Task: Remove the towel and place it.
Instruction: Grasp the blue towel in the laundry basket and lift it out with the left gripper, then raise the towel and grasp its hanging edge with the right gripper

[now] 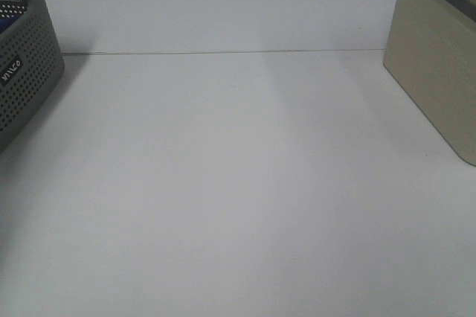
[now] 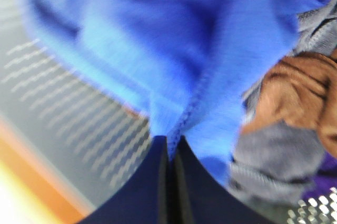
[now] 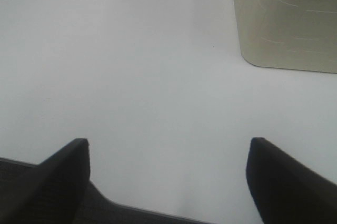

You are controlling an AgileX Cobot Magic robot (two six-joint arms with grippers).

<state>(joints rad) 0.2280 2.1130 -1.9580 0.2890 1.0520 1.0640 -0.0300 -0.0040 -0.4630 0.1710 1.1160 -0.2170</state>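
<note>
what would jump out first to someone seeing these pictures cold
The left wrist view is filled by the royal-blue microfibre towel, a fold of it pinched in the shut left gripper, with crumpled brown cloth and grey cloth beside it. In the high view, a wide white table lies between a dark grey perforated plastic basket at the left edge and a beige box at the right. The right gripper hangs open above that table.
</note>
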